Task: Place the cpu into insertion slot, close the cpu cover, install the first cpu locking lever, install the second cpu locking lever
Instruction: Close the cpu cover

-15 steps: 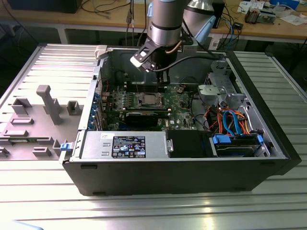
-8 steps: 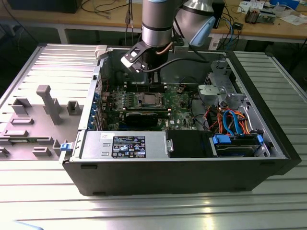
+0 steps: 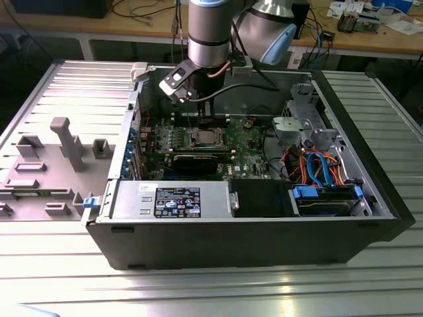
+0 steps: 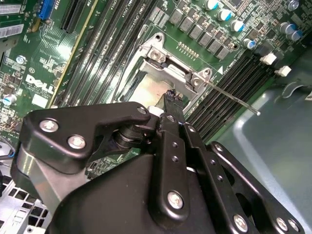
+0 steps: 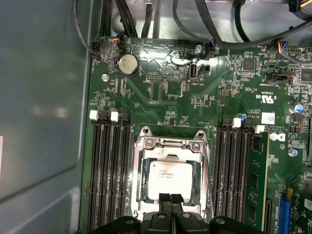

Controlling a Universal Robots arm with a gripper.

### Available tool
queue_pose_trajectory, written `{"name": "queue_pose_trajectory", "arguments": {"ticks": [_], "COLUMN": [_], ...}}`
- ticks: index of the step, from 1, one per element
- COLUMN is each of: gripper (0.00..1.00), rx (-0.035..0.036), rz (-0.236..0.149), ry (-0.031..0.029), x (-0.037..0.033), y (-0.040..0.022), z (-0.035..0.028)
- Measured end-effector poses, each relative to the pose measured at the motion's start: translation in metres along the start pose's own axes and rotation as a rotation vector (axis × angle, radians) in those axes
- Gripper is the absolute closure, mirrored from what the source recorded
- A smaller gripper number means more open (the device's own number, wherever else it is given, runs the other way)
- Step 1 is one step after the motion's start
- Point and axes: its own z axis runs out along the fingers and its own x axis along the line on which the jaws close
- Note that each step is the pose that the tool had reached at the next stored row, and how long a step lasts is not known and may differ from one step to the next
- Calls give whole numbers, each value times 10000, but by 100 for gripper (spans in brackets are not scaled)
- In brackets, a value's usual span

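Note:
The cpu (image 5: 168,178), a silver-grey square chip, lies flat in the insertion slot (image 5: 143,195) on the green board. The cpu cover (image 5: 171,154), a silvery frame, lies down around it, with the chip showing through its window. My gripper (image 5: 170,200) hangs just above the chip's edge, its black fingers shut together on nothing. In the second wrist view a fingertip (image 4: 170,96) stands over the cpu (image 4: 146,90) beside the cpu cover (image 4: 168,68). A thin metal locking lever (image 4: 234,99) sticks out at a slant from the socket's corner. The arm (image 3: 208,39) reaches down into the open case above the cpu (image 3: 206,137).
Long black memory slots (image 5: 109,175) flank the socket on both sides. A long black card (image 3: 198,160) lies in front of it. The grey case wall (image 5: 44,97) stands close by. Blue and orange cables (image 3: 317,165) and a drive cage fill the exterior view's right. A grey fixture (image 3: 66,142) stands outside at its left.

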Motion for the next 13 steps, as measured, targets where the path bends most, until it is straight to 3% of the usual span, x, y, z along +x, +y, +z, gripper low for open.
{"name": "queue_pose_trajectory", "arguments": {"ticks": [13], "gripper": [89], "rx": [0], "rz": [1], "ry": [0], "x": [3], "y": [-41], "z": [6]}}
